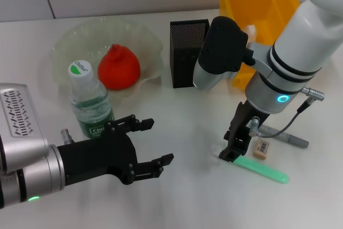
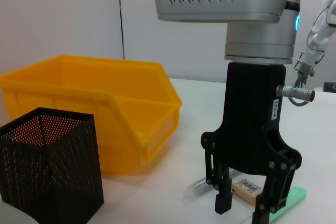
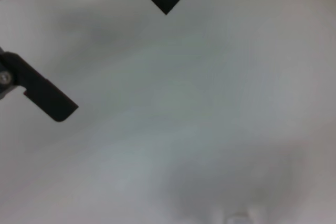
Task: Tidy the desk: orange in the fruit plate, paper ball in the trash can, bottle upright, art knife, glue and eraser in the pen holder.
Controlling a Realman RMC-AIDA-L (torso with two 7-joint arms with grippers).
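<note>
Lying flat, the green art knife [image 1: 262,169] points at the spread, empty right claw [image 1: 240,144].

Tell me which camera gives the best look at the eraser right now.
The head view: the eraser lies fully visible on the table, just beside the right pincer and the green art knife. The left wrist view shows it low and partly hidden behind that pincer's fingers. The right wrist view shows no eraser.
</note>
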